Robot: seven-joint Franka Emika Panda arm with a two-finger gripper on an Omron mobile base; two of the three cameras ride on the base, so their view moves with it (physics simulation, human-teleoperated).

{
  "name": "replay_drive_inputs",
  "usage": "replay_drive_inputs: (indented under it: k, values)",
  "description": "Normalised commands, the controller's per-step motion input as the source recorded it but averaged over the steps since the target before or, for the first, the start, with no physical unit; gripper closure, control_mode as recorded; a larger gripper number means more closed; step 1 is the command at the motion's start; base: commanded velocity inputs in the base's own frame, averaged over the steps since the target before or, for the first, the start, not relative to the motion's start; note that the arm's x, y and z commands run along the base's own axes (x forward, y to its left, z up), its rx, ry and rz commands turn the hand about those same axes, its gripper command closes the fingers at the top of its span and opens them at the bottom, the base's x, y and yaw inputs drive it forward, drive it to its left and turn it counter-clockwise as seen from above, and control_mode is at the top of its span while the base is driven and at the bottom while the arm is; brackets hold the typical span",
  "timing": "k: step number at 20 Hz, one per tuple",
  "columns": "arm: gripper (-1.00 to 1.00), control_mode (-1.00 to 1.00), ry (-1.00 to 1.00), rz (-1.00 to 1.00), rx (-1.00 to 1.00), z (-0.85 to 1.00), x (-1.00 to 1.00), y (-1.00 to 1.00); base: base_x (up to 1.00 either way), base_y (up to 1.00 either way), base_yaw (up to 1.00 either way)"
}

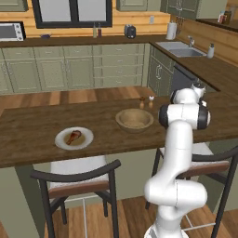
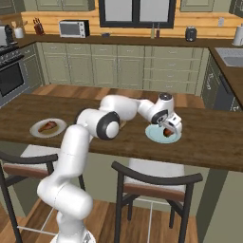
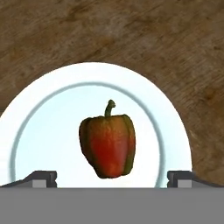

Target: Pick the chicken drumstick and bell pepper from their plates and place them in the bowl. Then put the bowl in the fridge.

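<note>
Left base view: chicken drumstick (image 1: 73, 137) lies on the white plate (image 1: 88, 140), left of the empty wooden bowl (image 1: 134, 119) on the counter (image 1: 28, 135). Right base view: gripper (image 2: 170, 129) hangs over the bluish plate (image 2: 153, 136). Hand view: fingers (image 3: 41, 178) spread wide, gripping nothing, either side of the bell pepper (image 3: 108, 145) lying mid-plate

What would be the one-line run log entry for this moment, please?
phase: reaching for bell pepper | tool: open, above pepper, not touching | pepper: on bluish plate | drumstick: on white plate | bowl: empty
</note>
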Motion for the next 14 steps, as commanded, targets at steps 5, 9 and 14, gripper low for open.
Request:
replay_drive_inputs:
  k: [5, 9, 14]
  values:
    - [-1.00, -1.00, -0.17, 0.00, -0.08, -0.19, 0.34, 0.00, 0.00, 0.00, 0.00]
    - [-1.00, -1.00, -0.06, 0.00, -0.03, -0.08, 0.18, -0.04, 0.00, 0.00, 0.00]
    - [-1.00, -1.00, 0.00, 0.00, -0.01, -0.01, 0.00, -0.06, 0.00, 0.00, 0.00]
